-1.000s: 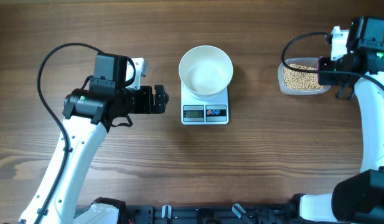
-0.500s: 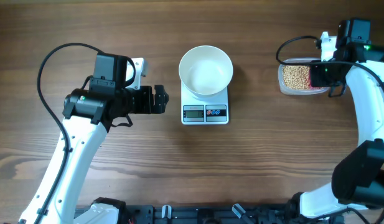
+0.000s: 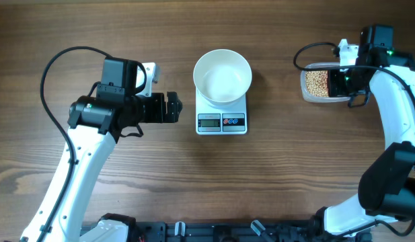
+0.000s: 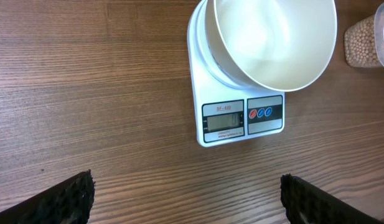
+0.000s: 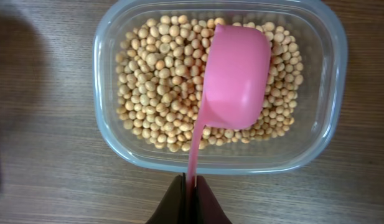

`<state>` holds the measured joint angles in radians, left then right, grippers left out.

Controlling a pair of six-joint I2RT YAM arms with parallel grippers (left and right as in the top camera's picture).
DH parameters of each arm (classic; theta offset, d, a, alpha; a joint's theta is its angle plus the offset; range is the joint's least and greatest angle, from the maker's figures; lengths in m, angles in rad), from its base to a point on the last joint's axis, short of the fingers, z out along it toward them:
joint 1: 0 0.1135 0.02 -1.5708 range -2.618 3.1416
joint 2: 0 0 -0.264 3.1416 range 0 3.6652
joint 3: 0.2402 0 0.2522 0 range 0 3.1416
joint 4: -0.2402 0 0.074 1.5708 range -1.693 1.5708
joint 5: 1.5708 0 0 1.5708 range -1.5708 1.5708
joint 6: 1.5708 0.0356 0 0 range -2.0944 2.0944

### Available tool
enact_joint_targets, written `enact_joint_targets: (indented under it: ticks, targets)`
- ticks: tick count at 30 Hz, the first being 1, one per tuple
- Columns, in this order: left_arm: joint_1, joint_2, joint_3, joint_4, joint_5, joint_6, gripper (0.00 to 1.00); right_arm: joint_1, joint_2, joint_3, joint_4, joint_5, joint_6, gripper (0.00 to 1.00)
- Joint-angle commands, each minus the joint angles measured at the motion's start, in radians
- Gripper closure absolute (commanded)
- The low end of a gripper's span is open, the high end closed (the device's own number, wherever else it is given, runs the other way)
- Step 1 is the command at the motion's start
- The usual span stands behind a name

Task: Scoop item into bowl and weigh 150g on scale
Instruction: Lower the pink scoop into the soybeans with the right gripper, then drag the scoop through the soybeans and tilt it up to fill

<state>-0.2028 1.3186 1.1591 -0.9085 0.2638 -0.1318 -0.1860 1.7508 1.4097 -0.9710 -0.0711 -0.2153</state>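
Pale-tan beans fill a clear plastic tub, seen at the right of the table in the overhead view as the tub. My right gripper is shut on the thin handle of a pink scoop, whose cup rests over the beans with its outer side toward the camera. The white bowl stands on the white scale at mid-table and looks empty in the left wrist view, bowl on scale. My left gripper hangs open to the left of the scale, holding nothing.
The right arm reaches along the table's right edge and covers the right part of the tub from above. The left arm's black cable loops over the left side of the wooden table.
The right wrist has swung left over the tub, hiding more of the beans from above. The left arm, bowl and scale have not moved.
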Motion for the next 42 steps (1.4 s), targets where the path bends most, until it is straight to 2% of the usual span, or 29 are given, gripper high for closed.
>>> enact_joint_targets:
  ticks: [1,9,18,24,29,42]
  targets:
    - [0.006,0.0,0.02,0.0,0.005,0.02,0.0,0.003,0.035,-0.021,-0.022,-0.114,-0.016,0.96]
    - [0.006,0.0,0.02,0.0,0.005,0.02,0.0,-0.009,0.035,-0.022,-0.037,-0.182,-0.016,0.96]
    - [0.006,0.0,0.02,0.0,0.005,0.02,0.0,-0.149,0.035,-0.032,-0.047,-0.449,-0.032,0.96]
    - [0.006,0.0,0.02,0.0,0.005,0.02,0.0,-0.16,0.036,-0.118,-0.016,-0.465,-0.047,0.96]
    - [0.006,0.0,0.02,0.0,0.005,0.02,0.0,-0.163,0.036,-0.122,-0.009,-0.481,-0.045,0.96]
    - [0.006,0.0,0.02,-0.001,0.005,0.02,0.0,-0.263,0.049,-0.137,0.003,-0.687,-0.046,0.96]
